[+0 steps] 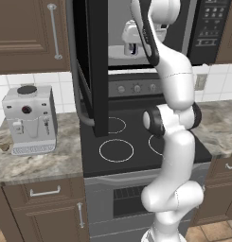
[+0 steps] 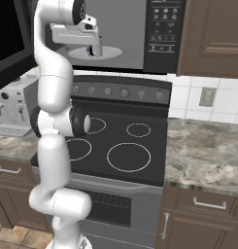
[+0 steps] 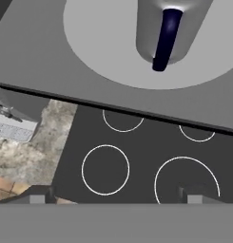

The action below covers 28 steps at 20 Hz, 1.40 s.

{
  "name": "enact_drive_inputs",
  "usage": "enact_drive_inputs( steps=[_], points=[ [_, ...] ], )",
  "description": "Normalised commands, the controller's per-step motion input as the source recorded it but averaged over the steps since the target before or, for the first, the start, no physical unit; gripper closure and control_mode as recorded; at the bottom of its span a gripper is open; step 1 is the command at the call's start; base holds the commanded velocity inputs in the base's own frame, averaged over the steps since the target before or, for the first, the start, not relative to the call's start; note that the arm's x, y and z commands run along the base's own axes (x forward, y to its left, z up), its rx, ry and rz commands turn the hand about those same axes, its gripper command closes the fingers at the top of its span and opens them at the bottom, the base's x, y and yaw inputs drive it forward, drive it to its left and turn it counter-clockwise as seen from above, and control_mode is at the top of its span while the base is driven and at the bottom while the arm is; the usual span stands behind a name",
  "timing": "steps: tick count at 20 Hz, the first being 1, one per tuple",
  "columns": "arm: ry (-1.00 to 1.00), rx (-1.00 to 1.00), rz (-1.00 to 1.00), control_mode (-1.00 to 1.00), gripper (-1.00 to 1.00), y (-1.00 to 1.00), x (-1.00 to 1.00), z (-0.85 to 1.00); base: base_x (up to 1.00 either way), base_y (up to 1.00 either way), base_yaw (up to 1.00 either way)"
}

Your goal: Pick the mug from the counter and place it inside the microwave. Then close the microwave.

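Observation:
The mug (image 3: 168, 33), silvery with a dark navy handle facing the hand, stands upright on the white turntable (image 3: 103, 47) inside the microwave (image 2: 164, 34). My gripper (image 3: 115, 197) is open, its two dark fingertips (image 3: 42, 197) spread wide, with nothing between them. It hangs at the microwave's mouth (image 1: 131, 47), back from the mug and above the stovetop. In the right base view the gripper (image 2: 93, 48) sits in front of the turntable (image 2: 113, 52). The microwave door (image 1: 91, 66) stands swung open to the left. The granite counter (image 1: 37, 160) lies on both sides of the stove.
A silver-grey coffee machine (image 1: 30, 120) stands on the left counter. The black stovetop (image 2: 120, 141) with white burner rings lies below the microwave. Brown wall cabinets (image 2: 212, 34) flank it, and the right counter (image 2: 208, 146) runs beside the stove.

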Motion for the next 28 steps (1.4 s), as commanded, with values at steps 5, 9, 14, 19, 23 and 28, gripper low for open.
enact_drive_inputs(
  steps=[5,9,14,19,23,28],
  points=[
    [-0.19,0.00,0.00,-1.00,-1.00,0.00,-0.46,-0.04,0.00,0.00,0.00],
    [-0.21,0.00,0.00,-1.00,-1.00,0.00,-0.56,-0.07,0.00,0.00,0.00],
    [-0.19,0.00,0.00,-1.00,-1.00,0.00,-0.53,-0.40,0.00,0.00,0.00],
    [-0.18,0.00,0.00,-1.00,-1.00,-0.01,-0.43,-0.68,0.00,0.00,0.00],
    [-0.20,0.00,0.00,-1.00,-1.00,-0.01,-0.40,-0.66,0.00,0.00,0.00],
    [-0.23,0.00,0.00,-1.00,-1.00,0.00,-0.45,-0.44,0.00,0.00,0.00]
  ],
)
